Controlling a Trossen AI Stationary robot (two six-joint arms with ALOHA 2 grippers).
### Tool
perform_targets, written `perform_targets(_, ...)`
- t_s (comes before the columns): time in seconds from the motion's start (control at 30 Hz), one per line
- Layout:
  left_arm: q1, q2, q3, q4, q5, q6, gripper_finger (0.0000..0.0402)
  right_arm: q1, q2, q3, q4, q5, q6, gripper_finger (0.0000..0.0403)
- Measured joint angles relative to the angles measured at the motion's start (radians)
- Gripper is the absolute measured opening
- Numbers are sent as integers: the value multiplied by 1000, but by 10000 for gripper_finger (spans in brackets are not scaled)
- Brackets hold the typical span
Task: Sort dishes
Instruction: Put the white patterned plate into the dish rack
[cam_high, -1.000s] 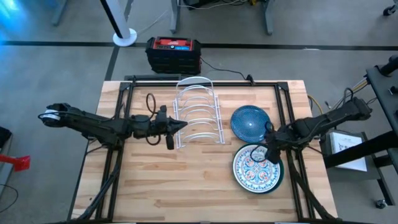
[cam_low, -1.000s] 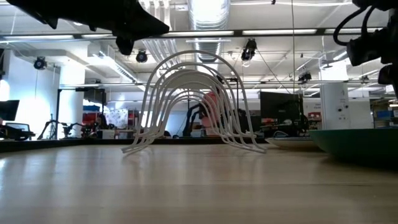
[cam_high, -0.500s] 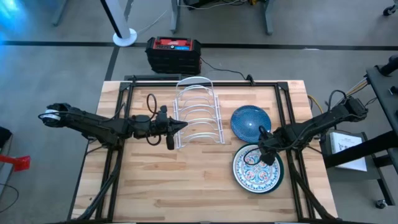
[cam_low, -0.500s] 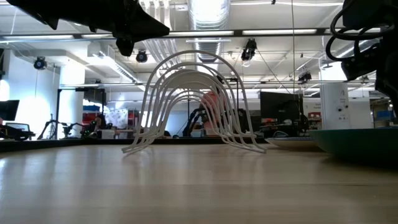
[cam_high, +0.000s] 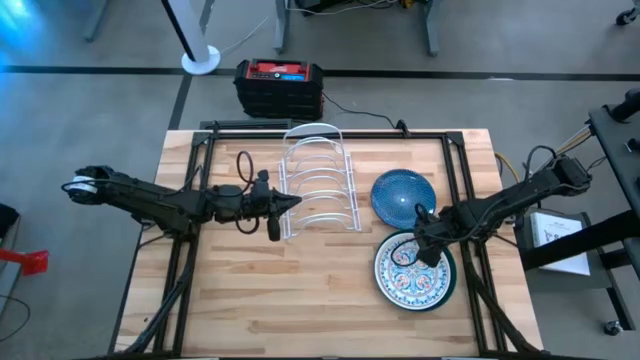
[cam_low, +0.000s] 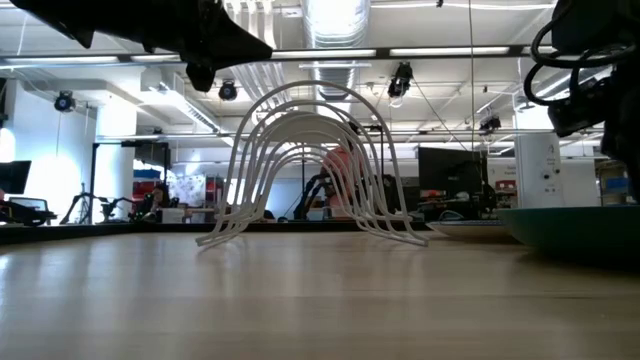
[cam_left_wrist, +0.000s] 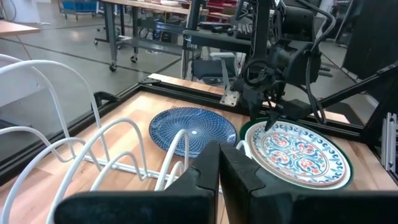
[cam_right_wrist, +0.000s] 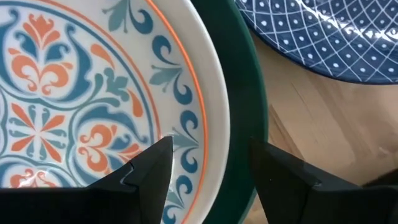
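Observation:
A white dish with a colourful floral pattern lies on a green dish at the table's right. A blue dish lies flat just beyond them. My right gripper points down, open, over the stack's far rim. One finger is over the floral dish. The other finger is outside the green rim. My left gripper hovers shut beside the white wire rack, on its left.
The wire rack stands at the table's middle, toward its far side. A black and red box sits on the floor past the far edge. Bare wood lies along the near side.
My right gripper has sunk toward the far rim of the floral dish and moved slightly toward the table's left, staying open. The dishes lie as before.

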Motion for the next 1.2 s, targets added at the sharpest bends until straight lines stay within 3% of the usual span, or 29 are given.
perform_targets(0.73,-5,1,50,8,1,-3,0,0,-54,-11,-21,6,7,199)
perform_targets(1.2,-6,1,48,2,1,0,0,0,-45,-58,79,-2,11,191)
